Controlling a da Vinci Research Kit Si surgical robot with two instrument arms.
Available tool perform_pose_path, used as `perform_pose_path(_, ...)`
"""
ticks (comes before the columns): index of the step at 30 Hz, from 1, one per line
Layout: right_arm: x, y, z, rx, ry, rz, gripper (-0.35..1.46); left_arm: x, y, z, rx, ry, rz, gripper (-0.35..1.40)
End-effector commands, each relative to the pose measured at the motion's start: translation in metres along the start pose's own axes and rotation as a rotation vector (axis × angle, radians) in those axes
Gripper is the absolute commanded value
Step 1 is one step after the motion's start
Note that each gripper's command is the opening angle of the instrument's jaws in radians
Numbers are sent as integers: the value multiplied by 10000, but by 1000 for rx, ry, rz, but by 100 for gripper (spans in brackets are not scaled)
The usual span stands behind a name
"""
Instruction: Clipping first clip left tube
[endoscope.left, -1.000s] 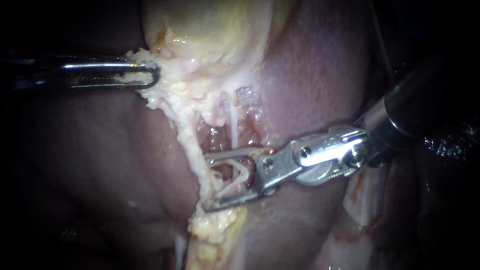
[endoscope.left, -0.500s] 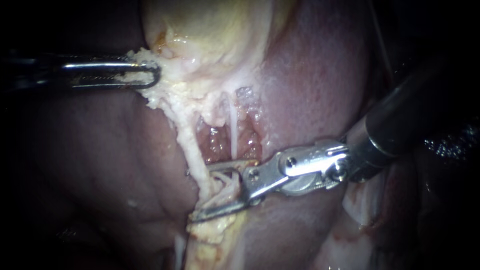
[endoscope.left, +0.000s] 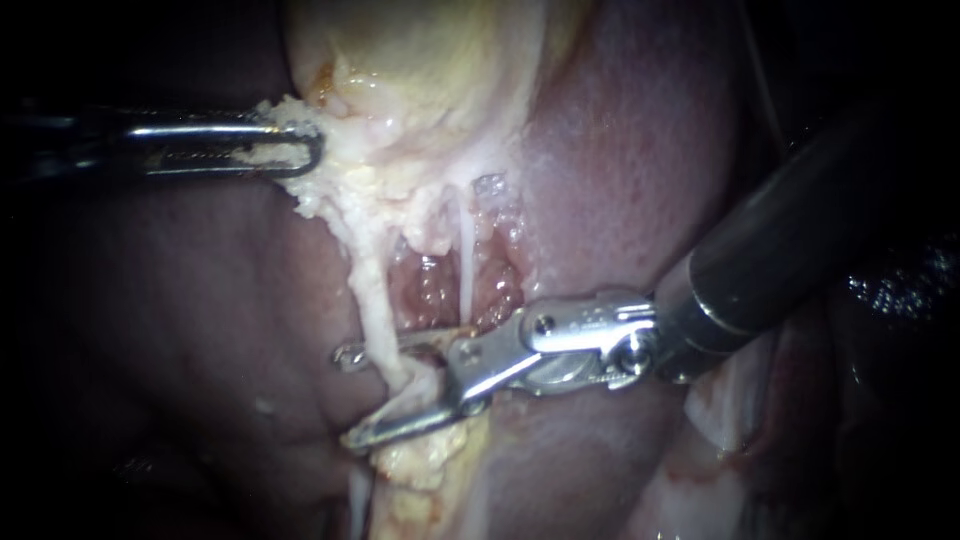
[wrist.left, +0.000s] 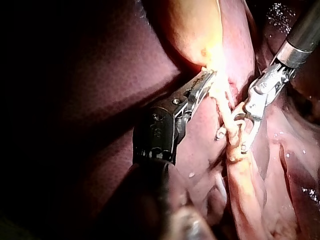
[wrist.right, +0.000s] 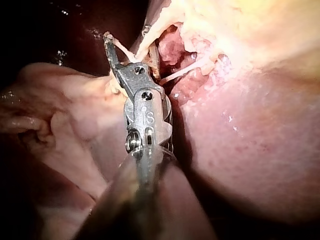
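The gallbladder (endoscope.left: 430, 60) hangs pale yellow over the dark liver (endoscope.left: 630, 150). My left instrument (endoscope.left: 312, 152) is shut on fatty tissue at the gallbladder's lower edge and holds it to the left. From there the left tube (endoscope.left: 368, 300), a thick pale strand, runs down. My right instrument (endoscope.left: 350, 397) reaches in from the right with its jaws open and straddling this tube, its tips just past it. A thin white right tube (endoscope.left: 465, 270) lies above its upper jaw. The left wrist view shows the jaws (wrist.left: 231, 141) on either side of the strand.
A red raw pocket (endoscope.left: 440, 285) opens between the two tubes. Lumpy yellow fat (endoscope.left: 420, 465) lies under the right instrument's lower jaw. Its dark shaft (endoscope.left: 780, 240) crosses the liver at the right. Liver surface surrounds the field on both sides.
My right instrument has moved left across the pocket, so its open jaws now straddle the left tube with their tips beyond it. The left instrument has kept its hold.
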Motion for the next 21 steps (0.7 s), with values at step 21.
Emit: perform_pose_path(21, 41, -41, 0, 61, 56, 44, 40, 0, -3, -1, -1, -1, 0, -35)
